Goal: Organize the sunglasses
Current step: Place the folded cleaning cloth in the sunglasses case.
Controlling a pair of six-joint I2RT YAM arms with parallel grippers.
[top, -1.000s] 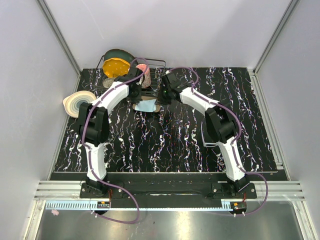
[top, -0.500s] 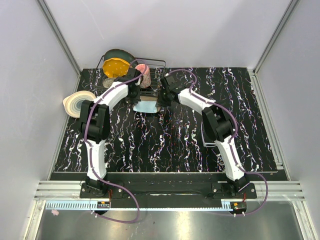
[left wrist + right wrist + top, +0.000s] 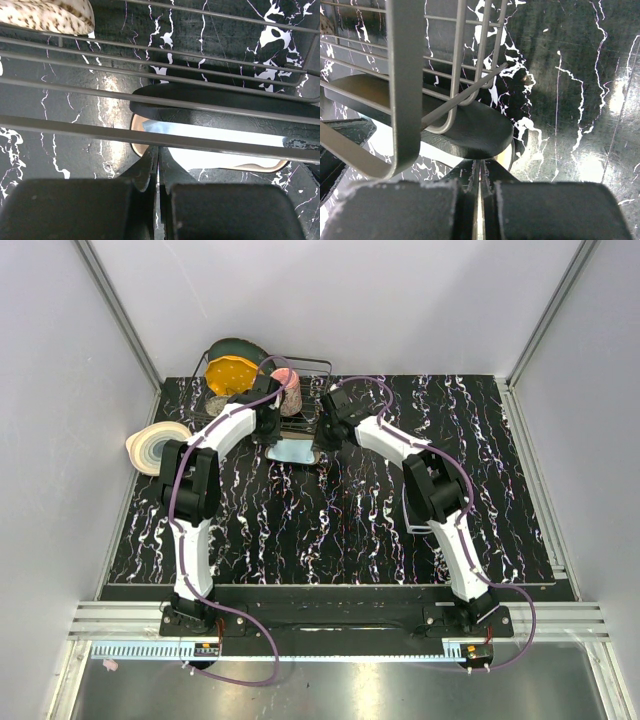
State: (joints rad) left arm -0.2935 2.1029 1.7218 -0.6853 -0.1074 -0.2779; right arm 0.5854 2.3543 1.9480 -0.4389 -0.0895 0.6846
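Nearest the bases, a thin whitish outline lies on the black, white-veined marble-pattern table just beside the right arm's elbow. It appears to be the whitish-framed sunglasses, but it is small and partly covered, so identification is tentative. It lies well apart from the case. The step in hand is judged to be readying the black oblong glasses case, which stands partly open with the light-blue square cloth in its mouth. The case sits close against the grey metal wire rack, whose wires cross in front of it in both wrist views. To do this well, the case should be drawn toward the bases with both ends level, clear of the wires before any lift, with the cloth kept from sliding out and the right elbow kept off the frame below it. The left gripper is pressed together, tips at the case's tan rim. The right gripper is likewise pressed together, just under the end of the black lid. Whether either nips rim or cloth cannot be determined. Both arms stretch well forward, forearms converging on the case from either side, wrists low beside the rack.
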